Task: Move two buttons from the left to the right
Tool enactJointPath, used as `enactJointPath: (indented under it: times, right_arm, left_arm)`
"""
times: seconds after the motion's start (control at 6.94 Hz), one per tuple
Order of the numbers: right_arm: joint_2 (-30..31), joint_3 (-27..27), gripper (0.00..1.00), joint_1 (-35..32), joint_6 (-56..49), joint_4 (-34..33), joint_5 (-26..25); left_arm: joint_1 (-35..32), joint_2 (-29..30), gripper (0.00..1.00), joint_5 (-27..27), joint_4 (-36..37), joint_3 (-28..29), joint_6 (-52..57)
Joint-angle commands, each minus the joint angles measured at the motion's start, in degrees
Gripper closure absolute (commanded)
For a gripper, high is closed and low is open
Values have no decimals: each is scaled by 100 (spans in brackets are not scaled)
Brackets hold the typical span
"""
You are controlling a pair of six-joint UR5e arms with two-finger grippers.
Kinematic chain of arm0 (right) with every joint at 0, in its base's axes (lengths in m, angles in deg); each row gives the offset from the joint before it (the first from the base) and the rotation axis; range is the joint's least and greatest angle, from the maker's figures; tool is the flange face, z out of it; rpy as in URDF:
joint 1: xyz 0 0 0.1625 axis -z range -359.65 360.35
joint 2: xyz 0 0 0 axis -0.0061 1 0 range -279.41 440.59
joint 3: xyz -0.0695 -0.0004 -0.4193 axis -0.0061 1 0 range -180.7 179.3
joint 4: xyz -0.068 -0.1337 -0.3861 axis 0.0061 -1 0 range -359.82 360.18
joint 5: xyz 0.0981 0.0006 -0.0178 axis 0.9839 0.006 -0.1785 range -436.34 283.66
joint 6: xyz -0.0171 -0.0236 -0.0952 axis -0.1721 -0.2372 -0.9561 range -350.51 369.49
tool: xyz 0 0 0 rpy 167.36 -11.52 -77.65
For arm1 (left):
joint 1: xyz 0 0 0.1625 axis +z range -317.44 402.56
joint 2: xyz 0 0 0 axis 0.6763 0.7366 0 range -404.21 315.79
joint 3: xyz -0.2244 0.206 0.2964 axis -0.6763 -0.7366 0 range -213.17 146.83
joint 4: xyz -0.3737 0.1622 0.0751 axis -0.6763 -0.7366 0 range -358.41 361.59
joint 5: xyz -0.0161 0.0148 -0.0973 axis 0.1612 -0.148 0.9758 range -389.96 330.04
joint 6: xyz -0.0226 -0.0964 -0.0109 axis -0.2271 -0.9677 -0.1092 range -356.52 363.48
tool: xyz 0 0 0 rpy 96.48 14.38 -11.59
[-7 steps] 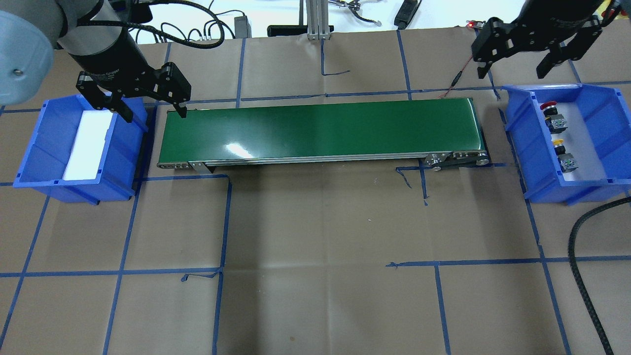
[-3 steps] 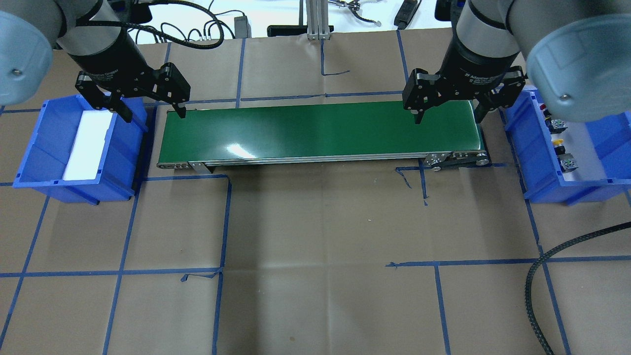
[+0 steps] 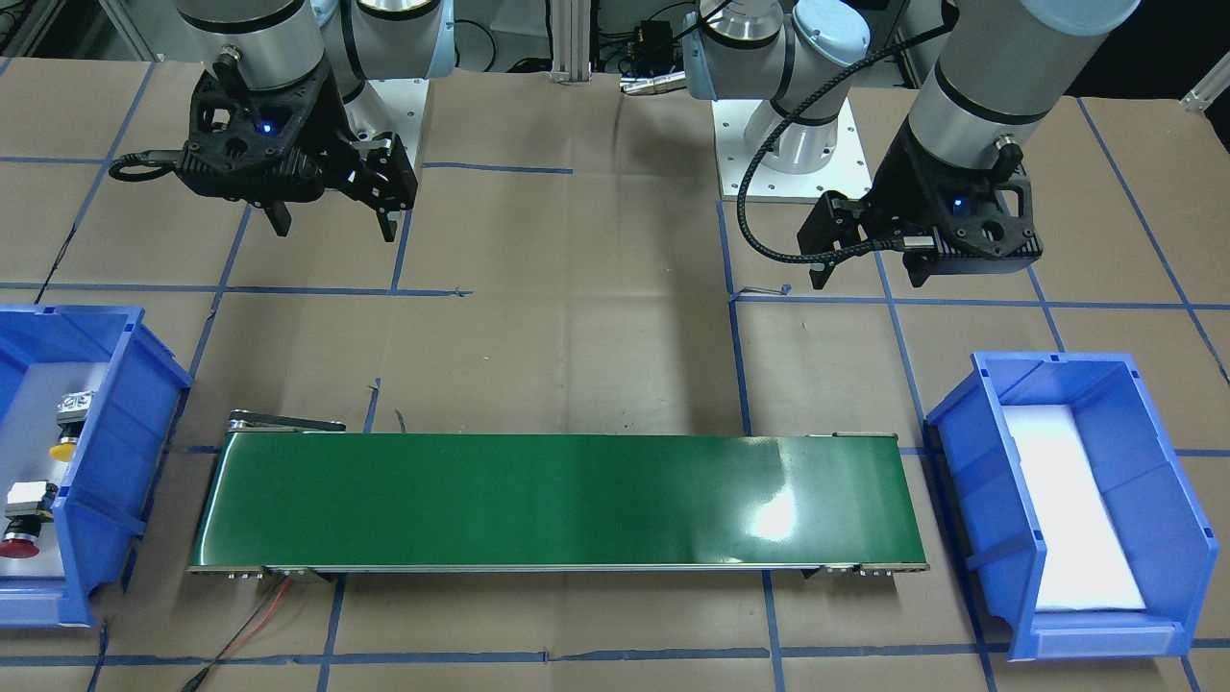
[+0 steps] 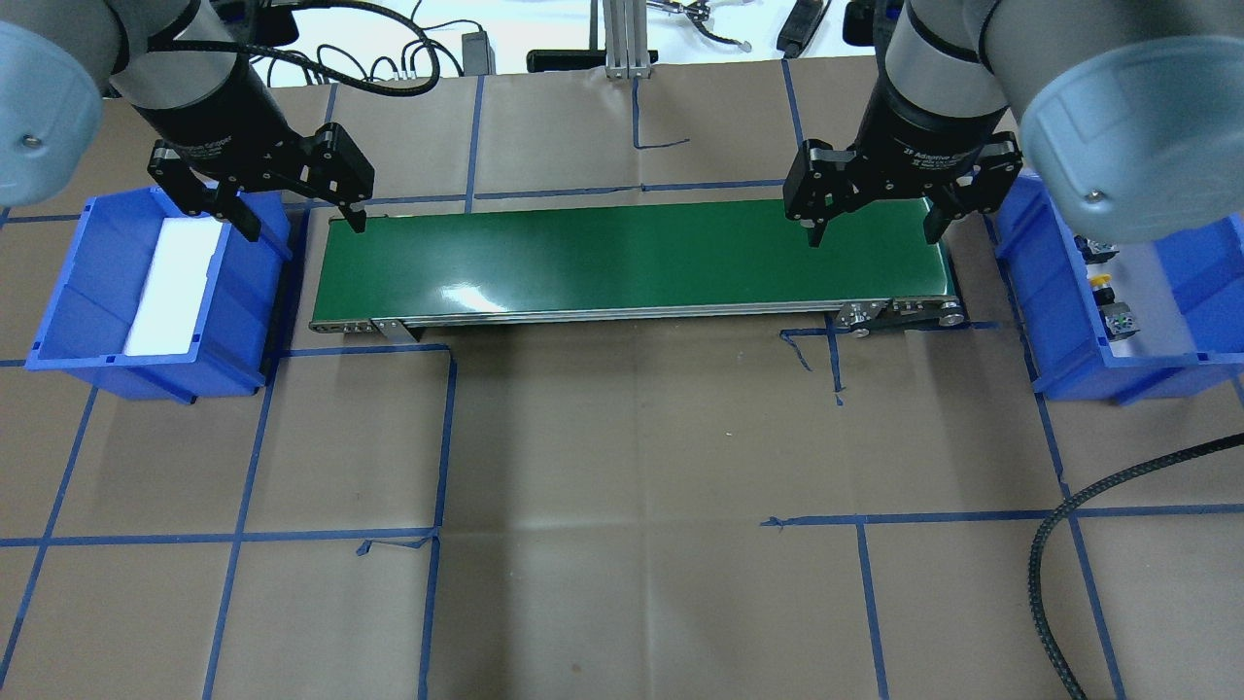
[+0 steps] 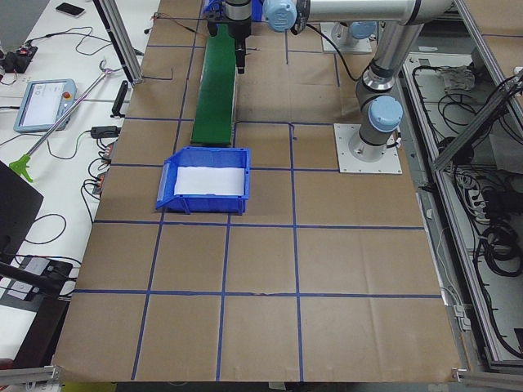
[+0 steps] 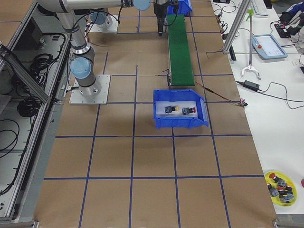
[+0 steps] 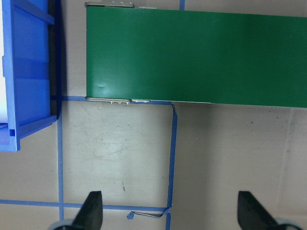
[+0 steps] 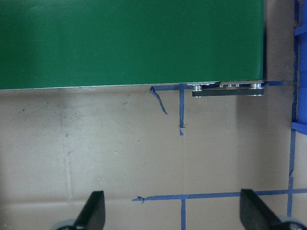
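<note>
The yellow-capped button (image 3: pixel 62 449) and the red-capped button (image 3: pixel 17 549) lie in the right blue bin (image 3: pixel 115 461), each with its grey block. In the overhead view the yellow button (image 4: pixel 1101 282) shows, and the red one is hidden behind my right arm. My right gripper (image 4: pixel 877 236) is open and empty above the table beside the right end of the green conveyor belt (image 4: pixel 632 258). My left gripper (image 4: pixel 303 228) is open and empty above the table beside the belt's left end. The left blue bin holds only a white liner.
A black braided cable (image 4: pixel 1069 515) curves over the table at the front right. A power lead (image 3: pixel 259 605) runs from the conveyor's far corner. A yellow dish with several spare buttons (image 6: pixel 280 183) sits on the side bench. Blue tape lines grid the brown table.
My right arm has swung left from behind the right bin to above the table beside the conveyor's right end, still open. My left arm has not moved.
</note>
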Motion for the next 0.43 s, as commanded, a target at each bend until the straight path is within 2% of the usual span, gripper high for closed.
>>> enactJointPath:
  times: [0.0, 0.29]
  right_arm:
    - [-2, 55, 0, 17, -5, -21, 37]
    - [-2, 47, 0, 17, 12, -21, 46]
  left_arm:
    - [55, 0, 0, 24, 0, 0, 21]
    - [108, 0, 0, 32, 0, 0, 56]
